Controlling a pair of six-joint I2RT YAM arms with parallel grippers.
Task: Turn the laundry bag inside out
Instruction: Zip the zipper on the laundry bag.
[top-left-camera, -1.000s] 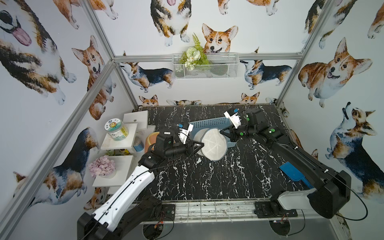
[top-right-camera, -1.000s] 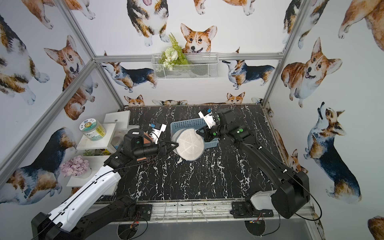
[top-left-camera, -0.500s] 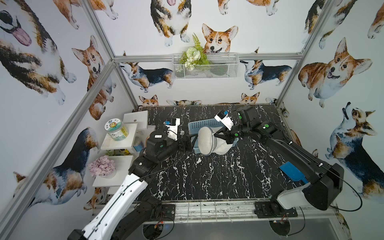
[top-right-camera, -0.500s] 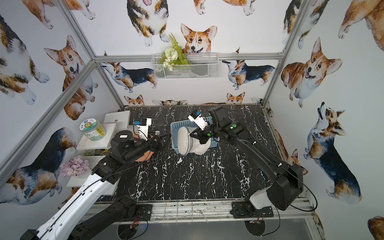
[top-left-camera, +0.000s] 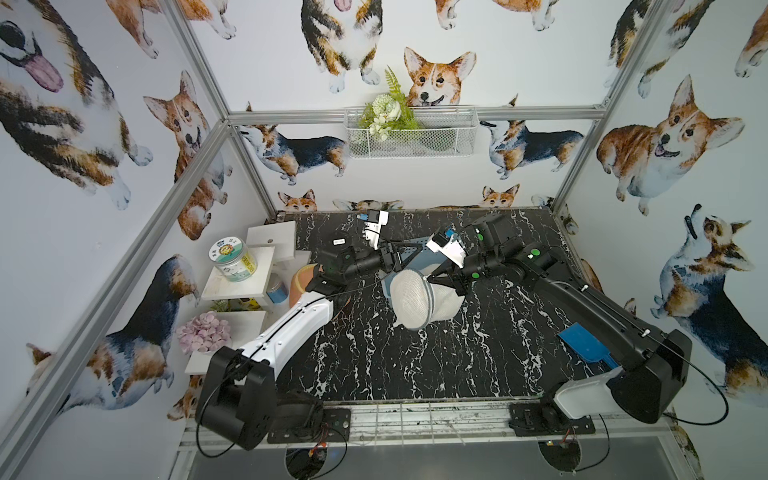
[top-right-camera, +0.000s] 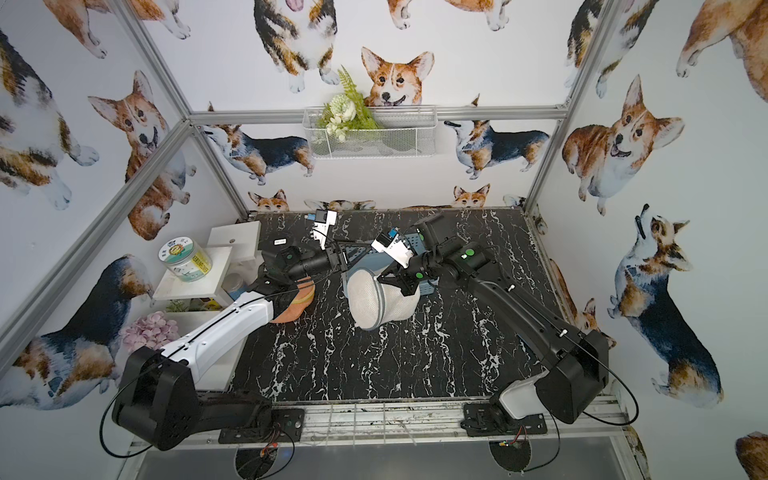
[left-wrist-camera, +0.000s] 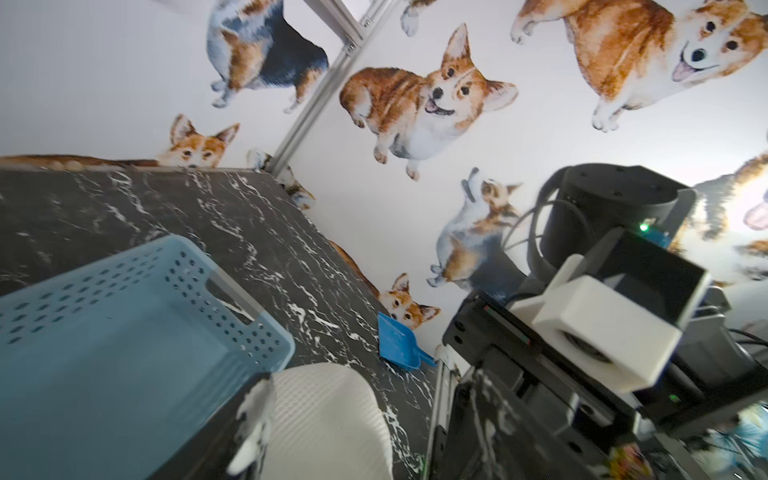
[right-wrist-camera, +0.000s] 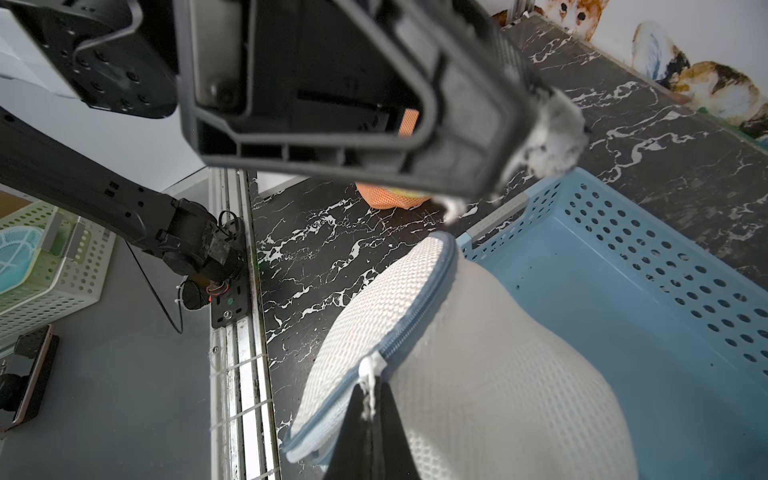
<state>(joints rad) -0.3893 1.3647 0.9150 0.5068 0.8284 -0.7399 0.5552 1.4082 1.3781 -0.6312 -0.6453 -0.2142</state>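
Held in the air above the middle of the black marble table, the white mesh laundry bag bulges over the near edge of a blue perforated basket. The right gripper is clamped on its grey-blue zipper rim, at the bag's right side. The left gripper hovers just behind the bag, jaws apart, holding nothing. An orange mesh bag lies to the left; a blue scoop sits near right.

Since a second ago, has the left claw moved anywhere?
Yes. The left gripper has moved away from the laundry bag, toward the back wall, over the blue basket.
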